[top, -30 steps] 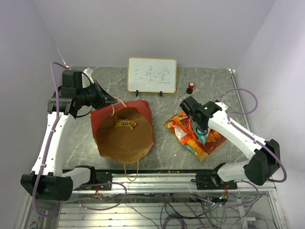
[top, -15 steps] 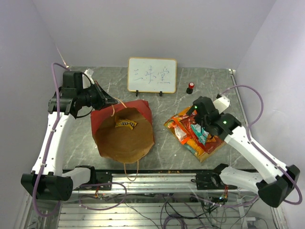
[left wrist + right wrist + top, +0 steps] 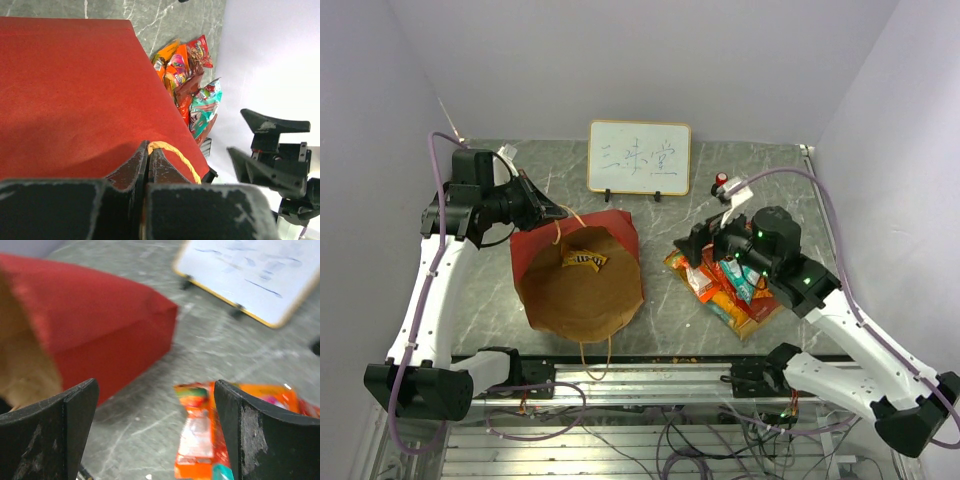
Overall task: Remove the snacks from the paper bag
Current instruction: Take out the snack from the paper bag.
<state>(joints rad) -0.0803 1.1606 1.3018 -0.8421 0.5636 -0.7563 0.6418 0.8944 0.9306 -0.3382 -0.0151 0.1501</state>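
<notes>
The paper bag [image 3: 535, 247] lies on the table with its brown inside facing up, and a small yellow candy bar [image 3: 584, 259] rests inside it. My left gripper [image 3: 552, 212] is shut on the bag's string handle [image 3: 176, 156] at the far rim; its tips [image 3: 148, 146] pinch the string above the red bag wall [image 3: 75, 90]. The other snacks [image 3: 732, 288] lie heaped to the right of the bag. My right gripper [image 3: 696, 241] hangs open and empty above the heap's left edge, between the bag [image 3: 100, 315] and an orange packet [image 3: 200, 440].
A whiteboard [image 3: 639, 157] stands at the back centre. A small red-capped bottle [image 3: 720, 182] stands to its right, just behind my right arm. The metal rail runs along the table's near edge.
My right gripper has opened, risen off the snack heap and swung left toward the bag. The left gripper has kept its hold on the handle and the bag has not moved.
</notes>
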